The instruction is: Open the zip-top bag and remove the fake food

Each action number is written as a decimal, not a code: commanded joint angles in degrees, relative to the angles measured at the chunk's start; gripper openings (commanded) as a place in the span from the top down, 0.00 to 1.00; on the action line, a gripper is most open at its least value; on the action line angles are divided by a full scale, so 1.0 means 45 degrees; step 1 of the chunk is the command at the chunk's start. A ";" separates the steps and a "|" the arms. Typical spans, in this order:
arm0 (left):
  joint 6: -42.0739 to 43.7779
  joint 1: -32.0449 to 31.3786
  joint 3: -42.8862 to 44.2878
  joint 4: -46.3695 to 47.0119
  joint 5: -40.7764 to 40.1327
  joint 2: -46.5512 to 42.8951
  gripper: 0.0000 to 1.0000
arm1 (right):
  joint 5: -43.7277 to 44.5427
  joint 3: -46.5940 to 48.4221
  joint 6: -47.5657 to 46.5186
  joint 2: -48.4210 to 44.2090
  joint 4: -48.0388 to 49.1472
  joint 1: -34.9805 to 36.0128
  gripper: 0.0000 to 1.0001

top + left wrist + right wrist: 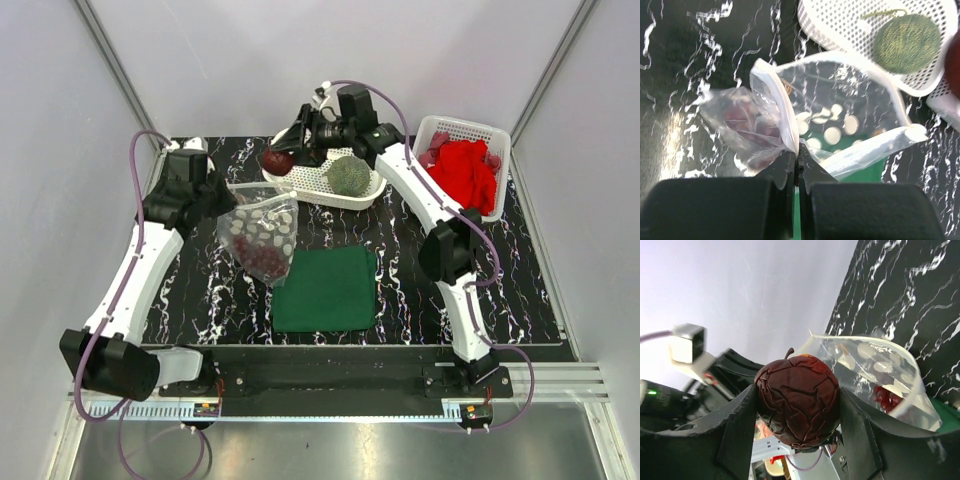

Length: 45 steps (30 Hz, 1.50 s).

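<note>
My left gripper (798,155) is shut on the white zip edge of the zip-top bag (840,115), holding it up with its mouth gaping. Dark red berry clusters (747,122) still lie inside the bag (262,232). The right gripper (797,392) is shut on a round, wrinkled dark red piece of fake food (797,405) with a short stem. It holds this fruit (277,160) over the left end of the oval white basket (330,198). A mottled green ball (347,175) rests in that basket.
A flat dark green cloth (328,290) lies on the marbled black table below the bag. At the back right, a rectangular white basket (500,140) holds a bright red cloth (465,172). White walls close in on both sides.
</note>
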 commanded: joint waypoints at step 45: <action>0.1596 0.0604 0.2174 0.0750 0.1017 0.1698 1.00 | 0.3129 0.5241 -0.5047 0.2347 -0.6167 0.1976 0.59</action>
